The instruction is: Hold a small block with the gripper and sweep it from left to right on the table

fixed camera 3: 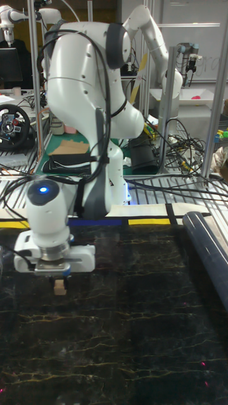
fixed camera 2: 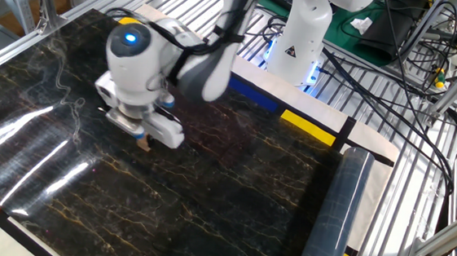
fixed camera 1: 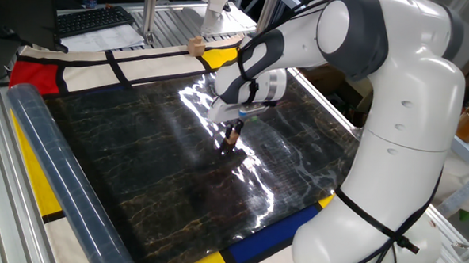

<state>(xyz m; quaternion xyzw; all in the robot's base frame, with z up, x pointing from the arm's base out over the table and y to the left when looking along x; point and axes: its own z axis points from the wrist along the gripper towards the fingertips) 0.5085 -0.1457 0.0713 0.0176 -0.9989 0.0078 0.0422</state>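
Where the arm bends down over the middle of the counter (fixed camera 1: 138, 151), the fingers (fixed camera 1: 233, 136) point straight down and are clenched on the block (fixed camera 1: 232, 137), a tiny tan cube that sits at their tips. In the tall view the block (fixed camera 3: 60, 288) shows just under the wrist, and its lower face seems to touch the glossy black sheet, though the glare makes the contact hard to judge. In one fixed view the block lies a little toward 1 o'clock from the sheet's centre, at the edge of a bright streak of reflected light. In the other fixed view the fingers (fixed camera 2: 143, 143) and block (fixed camera 2: 143, 145) are toward 10 o'clock from the middle of the counter (fixed camera 2: 231, 202), under the round white wrist (fixed camera 2: 140, 56) with its blue lamp lit. A paler cube (fixed camera 1: 195, 45) rests on the cloth border at 12 o'clock in one fixed view, well apart from the arm and just beside a yellow panel (fixed camera 1: 216, 58). A clear roll (fixed camera 1: 54, 167) lies along the sheet's 9 o'clock edge in that view, running from the red panel (fixed camera 1: 29, 73) toward 6 o'clock. The same roll (fixed camera 3: 209, 250) shows at 3 o'clock in the tall view, beside the counter (fixed camera 3: 139, 329). A blue panel (fixed camera 1: 270, 232) borders the sheet near the arm's base (fixed camera 1: 373, 233).
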